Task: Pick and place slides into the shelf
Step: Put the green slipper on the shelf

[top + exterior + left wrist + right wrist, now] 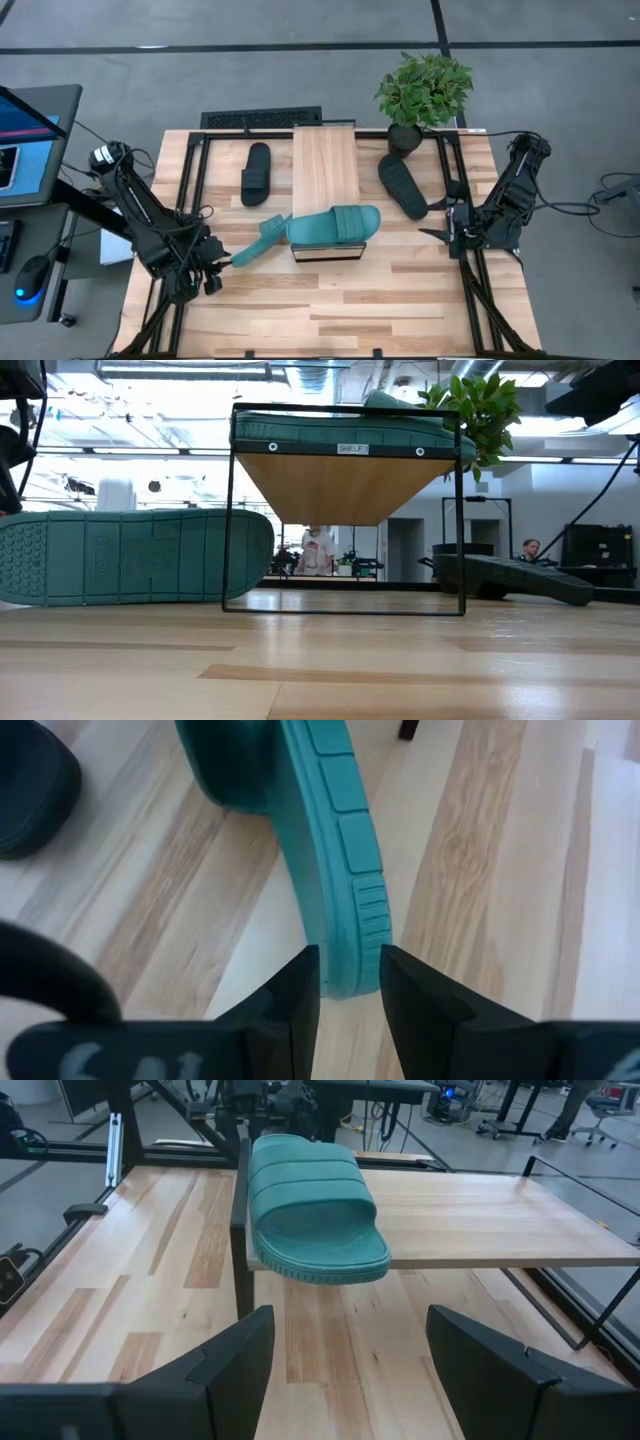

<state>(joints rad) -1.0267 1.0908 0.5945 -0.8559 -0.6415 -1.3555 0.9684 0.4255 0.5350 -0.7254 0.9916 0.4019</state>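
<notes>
The left tool pinches the heel edge of a teal slide lying on edge on the counter, at eight o'clock from the shelf. Another teal slide sits on the shelf's near end. The right tool waits spread at three o'clock.

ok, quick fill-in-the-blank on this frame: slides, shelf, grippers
1. The left gripper is shut on the edge of a ____ slide.
2. The other teal slide lies on top of the ____.
3. The right gripper is ____ and holds nothing.
4. ____ black slides lie on the table.

Missing: teal; shelf; open; two
</notes>
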